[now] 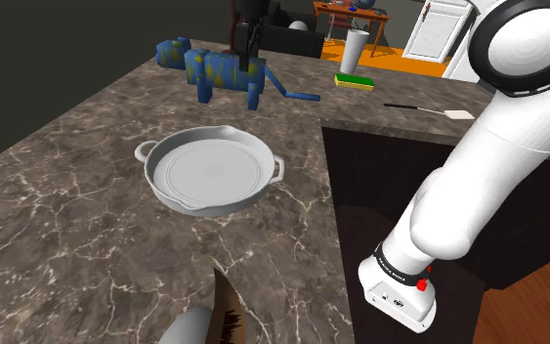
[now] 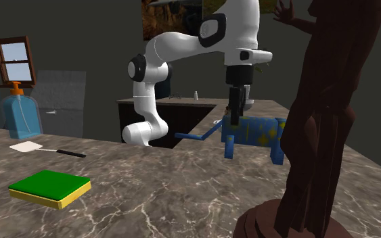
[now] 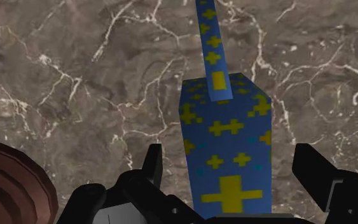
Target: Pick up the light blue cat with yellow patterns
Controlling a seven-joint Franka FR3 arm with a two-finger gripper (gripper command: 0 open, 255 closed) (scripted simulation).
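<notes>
In the shoulder view a white pan [image 1: 214,176] lies nearest my stand, and beyond it on the marble bench [image 1: 67,195] the blue, yellow-crossed cat [image 1: 226,70] stands between my end effector's [image 3: 233,162] parted, untouching fingers, its tail stretching farther in the wrist view.

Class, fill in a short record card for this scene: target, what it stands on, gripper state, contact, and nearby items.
target: blue blocky toy cat with yellow cross patterns
stands on: dark veined marble countertop, upright on its legs
gripper: black two-finger gripper, open, one finger on each side of the cat's rear end, near the tail
contact: none visible; there is a gap on both sides
nearby: white round two-handled pan; green and yellow sponge
</notes>
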